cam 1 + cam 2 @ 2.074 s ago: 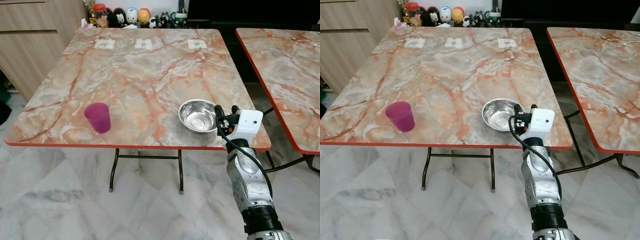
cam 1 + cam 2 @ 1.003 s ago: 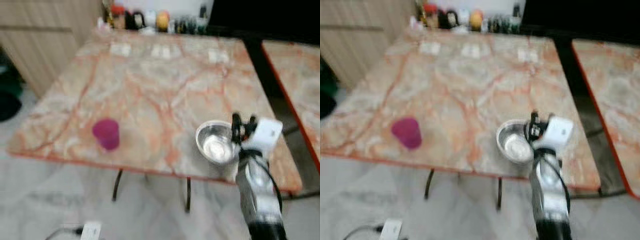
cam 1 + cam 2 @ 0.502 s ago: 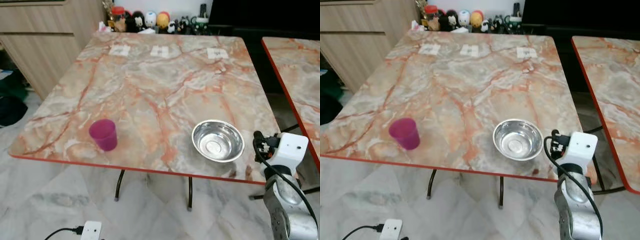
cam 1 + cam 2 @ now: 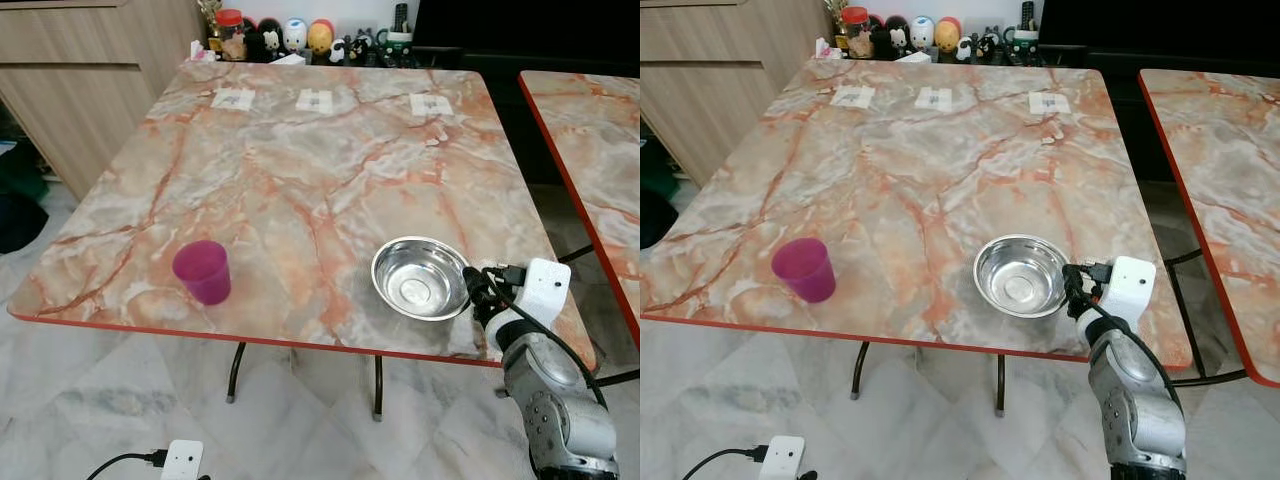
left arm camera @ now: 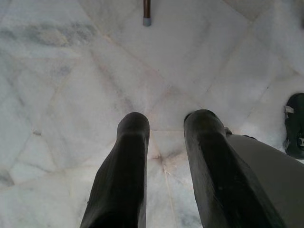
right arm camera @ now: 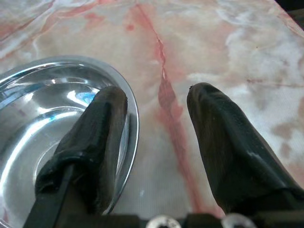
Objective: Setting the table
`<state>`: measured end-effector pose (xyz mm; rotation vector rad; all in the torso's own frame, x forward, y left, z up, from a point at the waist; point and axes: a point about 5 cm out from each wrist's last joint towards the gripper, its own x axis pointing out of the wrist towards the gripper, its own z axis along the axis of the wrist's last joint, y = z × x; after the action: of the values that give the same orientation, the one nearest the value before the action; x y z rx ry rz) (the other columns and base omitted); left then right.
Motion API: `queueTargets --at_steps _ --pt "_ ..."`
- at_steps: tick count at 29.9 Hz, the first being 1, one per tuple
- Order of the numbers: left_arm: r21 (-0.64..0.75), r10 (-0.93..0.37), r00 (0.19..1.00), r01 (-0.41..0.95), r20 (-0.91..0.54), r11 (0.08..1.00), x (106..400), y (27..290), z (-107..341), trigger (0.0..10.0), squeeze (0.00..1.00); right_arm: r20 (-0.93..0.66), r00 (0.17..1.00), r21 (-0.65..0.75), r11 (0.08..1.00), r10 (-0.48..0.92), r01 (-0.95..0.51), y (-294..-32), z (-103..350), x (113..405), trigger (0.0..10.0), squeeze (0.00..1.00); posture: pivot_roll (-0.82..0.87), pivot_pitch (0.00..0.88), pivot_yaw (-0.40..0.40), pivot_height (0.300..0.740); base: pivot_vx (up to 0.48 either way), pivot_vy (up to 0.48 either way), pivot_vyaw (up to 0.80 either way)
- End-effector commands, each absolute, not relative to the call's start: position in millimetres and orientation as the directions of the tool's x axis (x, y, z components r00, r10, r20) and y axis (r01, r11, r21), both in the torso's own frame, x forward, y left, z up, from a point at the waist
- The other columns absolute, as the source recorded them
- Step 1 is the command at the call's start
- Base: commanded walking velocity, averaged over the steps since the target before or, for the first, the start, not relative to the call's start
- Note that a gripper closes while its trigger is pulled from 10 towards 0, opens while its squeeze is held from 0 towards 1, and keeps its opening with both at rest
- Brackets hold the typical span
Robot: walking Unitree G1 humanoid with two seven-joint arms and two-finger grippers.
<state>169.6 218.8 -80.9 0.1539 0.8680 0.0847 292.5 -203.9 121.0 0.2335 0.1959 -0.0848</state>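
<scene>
Right silver arm raised at the near right corner of the table, white wrist block level with its near edge. Right gripper (image 6: 154, 102) of two long black fingers parted. Left gripper (image 5: 166, 126) hangs idle, pointing downward, black fingers apart.

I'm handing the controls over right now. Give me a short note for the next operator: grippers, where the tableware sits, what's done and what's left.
Right gripper: open, at the steel bowl's right rim, one finger over the rim, the other outside above the table. Nothing gripped.
Left gripper: open, holding nothing, pointed at the marble floor.
Bowl: upright, near the front right edge of the table.
Pink cup: upright, near the front left edge, well apart from the bowl.
Done: bowl and cup both stand on the table.
Left: probably close on the bowl's rim and move it to its place; their final spots can't be told.
</scene>
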Motion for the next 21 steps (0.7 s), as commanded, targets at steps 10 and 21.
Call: queueTargets --at_steps 10,21 --pt "0.175 0.142 0.622 -0.009 -0.77 0.985 161.4 219.1 -84.7 10.0 0.0 -0.217 0.974 0.23 0.967 -0.057 0.108 -206.0 120.0 292.2 10.0 0.0 -0.03 0.115 -0.008 0.74 0.0 0.0 0.0" --pt "0.152 0.114 0.62 0.009 -0.777 0.988 158.8 217.6 -85.9 10.0 0.0 -0.041 0.959 0.291 0.915 -0.28 0.28 -229.2 145.3 291.4 10.0 0.0 -0.03 0.084 -0.008 0.74 0.0 0.0 0.0"
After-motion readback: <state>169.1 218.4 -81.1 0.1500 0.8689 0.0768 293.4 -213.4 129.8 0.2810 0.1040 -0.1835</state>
